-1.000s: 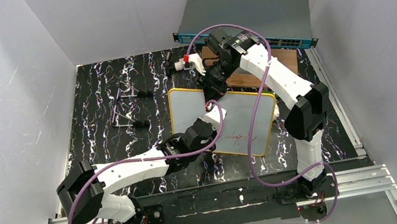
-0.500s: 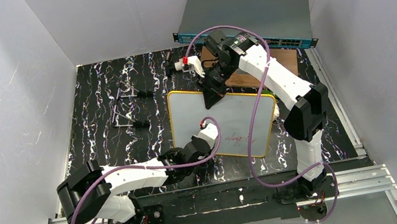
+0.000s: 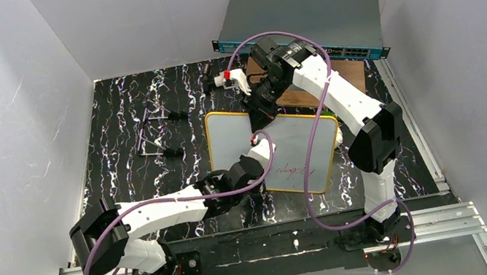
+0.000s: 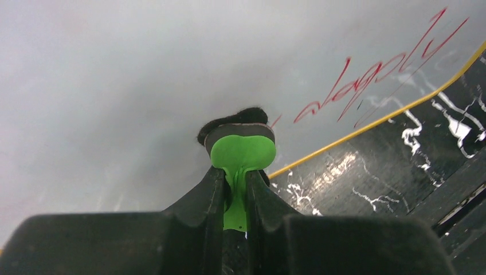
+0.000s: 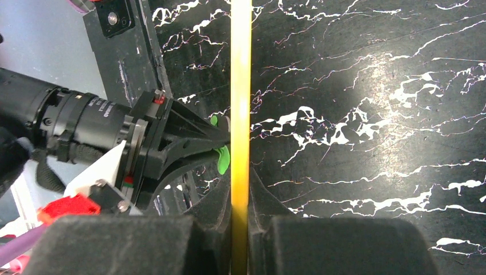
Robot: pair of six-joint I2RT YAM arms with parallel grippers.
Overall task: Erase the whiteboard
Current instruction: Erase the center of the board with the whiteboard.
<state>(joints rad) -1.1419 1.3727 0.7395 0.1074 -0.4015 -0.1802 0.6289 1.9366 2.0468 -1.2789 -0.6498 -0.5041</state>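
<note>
The whiteboard [image 3: 297, 145] lies tilted on the black marbled table, with red handwriting [image 3: 295, 170] near its front edge. My left gripper [image 3: 260, 151] is shut on a green eraser [image 4: 242, 150], whose black felt [image 4: 235, 117] presses on the white surface [image 4: 143, 74] just left of the red writing [image 4: 372, 74]. My right gripper [image 3: 262, 107] is shut on the board's yellow rim [image 5: 240, 86] at the far edge, with the jaws [image 5: 240, 197] clamping it from both sides. The right wrist view also shows the eraser [image 5: 223, 160] beyond the rim.
A grey network switch [image 3: 303, 17] and a brown wooden board [image 3: 353, 76] sit at the back right. A black and white object lies behind the whiteboard. Black-handled metal tools [image 3: 158, 132] lie at the left. White walls enclose the table.
My left gripper drew the eraser back toward the board's near edge, then pushed it forward again close to where it started. The right gripper kept its hold on the rim.
</note>
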